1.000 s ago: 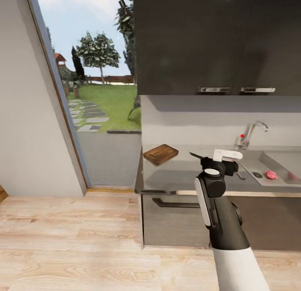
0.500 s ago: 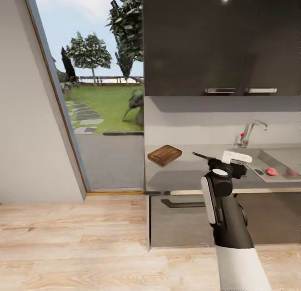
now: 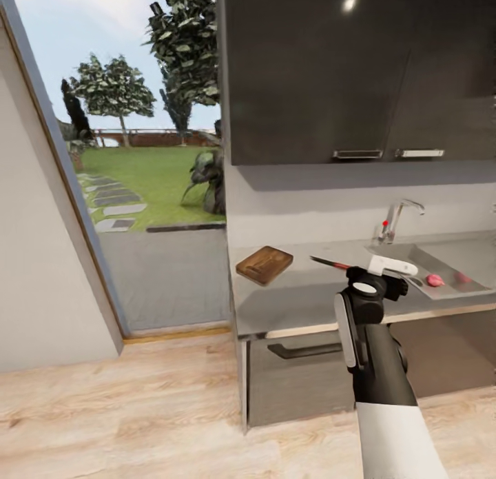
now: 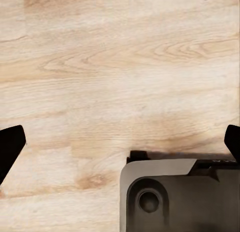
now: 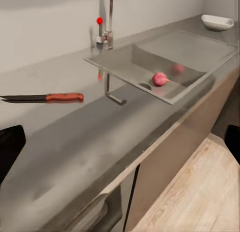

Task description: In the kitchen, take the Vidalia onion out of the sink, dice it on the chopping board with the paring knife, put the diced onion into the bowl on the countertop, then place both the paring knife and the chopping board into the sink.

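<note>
The brown chopping board (image 3: pixel 264 265) lies at the near end of the grey countertop (image 3: pixel 296 293). The paring knife (image 3: pixel 329 262) lies flat to its right, red handle (image 5: pixel 65 97) toward the sink (image 3: pixel 448 262). The pinkish Vidalia onion (image 3: pixel 435 280) rests in the basin by the drain (image 5: pixel 160 79). The white bowl (image 5: pixel 217 22) stands on the counter beyond the sink. My right gripper (image 5: pixel 120 147) hovers open over the counter's front edge, apart from the knife and holding nothing. My left gripper (image 4: pixel 120 144) hangs open over the wood floor.
A chrome tap (image 3: pixel 396 220) with a red dot stands behind the sink. Dark wall cabinets (image 3: pixel 344 72) hang above the counter. A glass door (image 3: pixel 138 189) to the garden lies left of the counter's end. My own base (image 4: pixel 180 197) is under the left gripper.
The whole head view has shifted as the robot moves along the counter. Board, knife and onion lie where they were. The right arm keeps its pose, gripper still open.
</note>
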